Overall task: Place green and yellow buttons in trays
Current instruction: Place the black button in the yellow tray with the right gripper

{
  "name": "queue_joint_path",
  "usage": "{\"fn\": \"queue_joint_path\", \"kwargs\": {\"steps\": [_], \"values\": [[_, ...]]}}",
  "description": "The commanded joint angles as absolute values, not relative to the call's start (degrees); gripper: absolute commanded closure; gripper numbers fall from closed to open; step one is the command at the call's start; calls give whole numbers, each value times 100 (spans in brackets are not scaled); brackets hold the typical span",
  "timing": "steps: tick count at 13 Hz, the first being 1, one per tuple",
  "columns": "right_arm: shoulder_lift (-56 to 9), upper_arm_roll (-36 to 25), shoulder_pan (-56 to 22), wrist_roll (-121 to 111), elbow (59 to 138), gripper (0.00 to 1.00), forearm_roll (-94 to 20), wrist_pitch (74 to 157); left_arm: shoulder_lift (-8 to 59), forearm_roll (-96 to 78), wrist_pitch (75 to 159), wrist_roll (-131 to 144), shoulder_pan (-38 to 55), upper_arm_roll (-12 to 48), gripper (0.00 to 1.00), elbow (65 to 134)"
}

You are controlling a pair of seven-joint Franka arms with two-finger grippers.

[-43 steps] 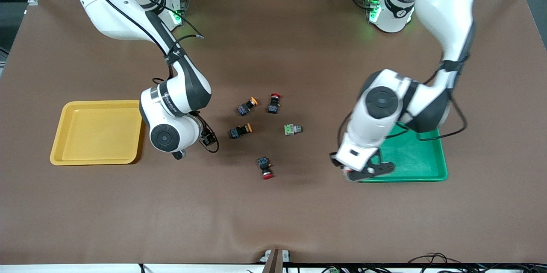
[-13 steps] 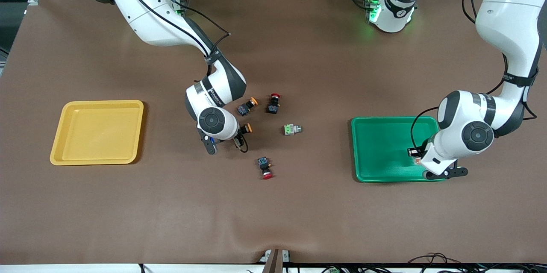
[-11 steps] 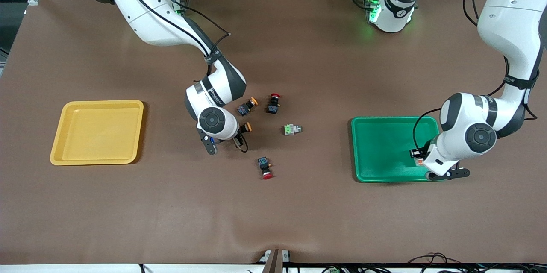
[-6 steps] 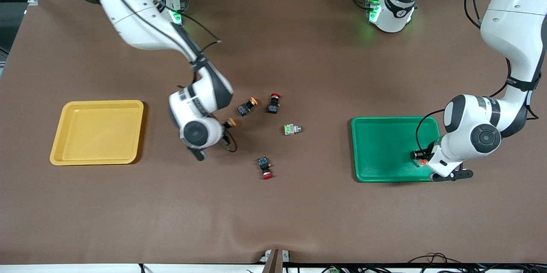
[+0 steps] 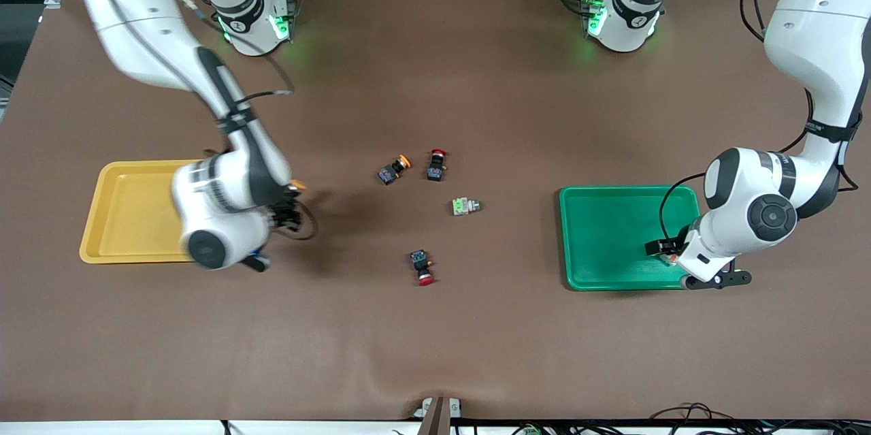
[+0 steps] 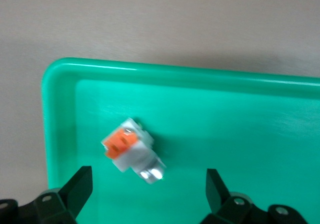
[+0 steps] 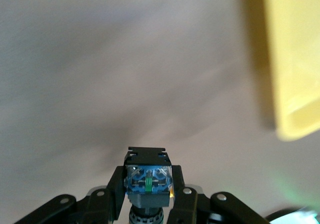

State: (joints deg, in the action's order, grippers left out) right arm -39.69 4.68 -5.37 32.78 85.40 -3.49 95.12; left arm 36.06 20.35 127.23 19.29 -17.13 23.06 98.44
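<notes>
My right gripper [image 5: 289, 202] is shut on a black-bodied button with a yellow-orange cap [image 5: 297, 184] and holds it above the table, beside the yellow tray [image 5: 129, 207]. The right wrist view shows the button's blue underside [image 7: 148, 180] between the fingers and the tray's rim [image 7: 295, 59]. My left gripper [image 5: 670, 256] is open over the green tray [image 5: 612, 237]. A pale grey button with an orange face [image 6: 131, 150] lies in the tray [image 6: 240, 114] between the spread fingers [image 6: 77, 186]. A second yellow-capped button [image 5: 393, 169] and a pale grey green-faced button [image 5: 465, 206] lie mid-table.
Two black buttons with red caps lie mid-table, one [image 5: 435, 165] beside the yellow-capped button, one [image 5: 423, 267] nearer the front camera. The trays stand at the two ends of the table.
My right gripper took the yellow-capped button off the table and carried it toward the yellow tray. My left gripper moved across the green tray to a corner, coming lower.
</notes>
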Motion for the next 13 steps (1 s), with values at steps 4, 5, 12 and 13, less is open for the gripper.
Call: {"fn": "queue_joint_path", "kwargs": {"steps": [4,5,12,13], "values": [[-3919,545,797,680,8631,81,-281,9474,3384,2030,12419,2907,-1688,3049,0,9949],[-3972,545,1052,329,8631,80,-299,9483,3392,2030,12410,3048,-1670,3154,0,9949],[-4131,527,1802,-722,8622,0,-966,9712,3437,2030,12278,4208,-1442,3735,0,9940],[-4131,527,1784,-529,8622,0,-984,9677,3437,2030,12278,4401,-1363,3779,0,9932]]}}
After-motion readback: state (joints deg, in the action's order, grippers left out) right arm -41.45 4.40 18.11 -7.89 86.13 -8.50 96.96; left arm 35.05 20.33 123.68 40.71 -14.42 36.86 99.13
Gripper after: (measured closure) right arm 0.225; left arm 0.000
